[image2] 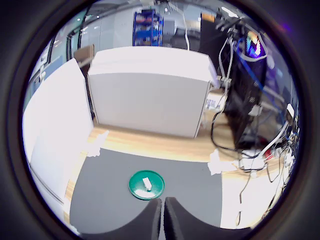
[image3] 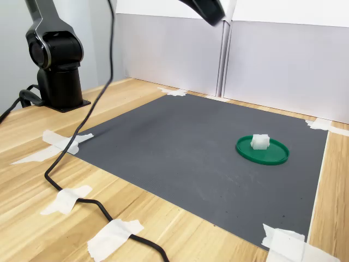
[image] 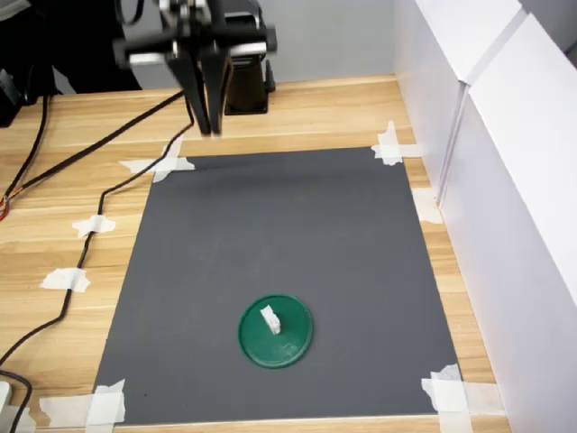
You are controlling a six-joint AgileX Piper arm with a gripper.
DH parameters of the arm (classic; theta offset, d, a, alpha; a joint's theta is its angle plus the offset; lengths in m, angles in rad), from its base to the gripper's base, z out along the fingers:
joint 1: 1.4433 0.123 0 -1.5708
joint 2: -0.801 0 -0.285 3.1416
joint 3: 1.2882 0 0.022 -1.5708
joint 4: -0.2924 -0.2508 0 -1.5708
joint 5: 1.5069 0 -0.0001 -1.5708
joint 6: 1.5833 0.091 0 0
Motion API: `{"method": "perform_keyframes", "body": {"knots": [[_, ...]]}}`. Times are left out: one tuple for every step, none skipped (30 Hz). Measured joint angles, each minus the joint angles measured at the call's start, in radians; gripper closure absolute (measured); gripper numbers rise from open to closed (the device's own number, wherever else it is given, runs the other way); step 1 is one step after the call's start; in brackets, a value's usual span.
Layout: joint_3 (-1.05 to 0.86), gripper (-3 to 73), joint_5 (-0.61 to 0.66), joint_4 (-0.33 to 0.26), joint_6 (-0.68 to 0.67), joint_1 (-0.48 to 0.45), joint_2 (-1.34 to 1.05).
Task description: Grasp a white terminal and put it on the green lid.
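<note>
The green lid (image: 276, 332) lies flat on the dark grey mat (image: 270, 234), near its front edge in the first exterior view. The white terminal (image: 270, 319) rests on the lid, a little off its centre; both also show as the lid (image3: 262, 150) and terminal (image3: 260, 142) in the second exterior view, and as the lid (image2: 146, 184) and terminal (image2: 146, 182) in the wrist view. My gripper (image: 209, 126) hangs high over the mat's far edge, far from the lid, its fingers pressed together with nothing between them. Its fingertips (image2: 163, 205) meet in the wrist view.
White panels (image: 505, 180) wall the first exterior view's right side. The arm's black base (image3: 57, 60) stands on the wooden table (image: 54, 234). A black cable (image3: 87, 202) trails across the wood beside the mat. White tape pieces (image: 388, 144) hold the mat's corners.
</note>
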Motion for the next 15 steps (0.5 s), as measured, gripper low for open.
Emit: {"method": "perform_keyframes", "body": {"knots": [[-0.064,70.4,-0.013,0.000,0.001,0.000,-0.097],[-0.128,70.7,-0.026,-0.007,0.005,-0.001,-0.194],[-0.191,70.8,-0.039,-0.018,0.011,-0.002,-0.289],[-0.253,70.9,-0.051,-0.027,0.021,-0.002,-0.364],[-0.313,71.0,-0.062,-0.034,0.029,-0.002,-0.454],[-0.368,71.0,-0.067,-0.034,0.036,-0.002,-0.541],[-0.408,71.1,-0.068,-0.030,0.039,-0.002,-0.608],[-0.454,71.1,-0.067,-0.022,0.042,-0.002,-0.690],[-0.493,71.1,-0.057,-0.011,0.043,-0.002,-0.767],[-0.519,71.1,-0.045,0.003,0.044,-0.002,-0.832],[-0.545,71.1,-0.024,0.014,0.046,-0.002,-0.872],[-0.565,71.1,0.003,0.025,0.050,-0.002,-0.890],[-0.579,71.1,0.039,0.040,0.055,-0.004,-0.897],[-0.588,71.1,0.070,0.052,0.070,-0.007,-0.898],[-0.592,71.1,0.088,0.061,0.083,-0.012,-0.898]]}}
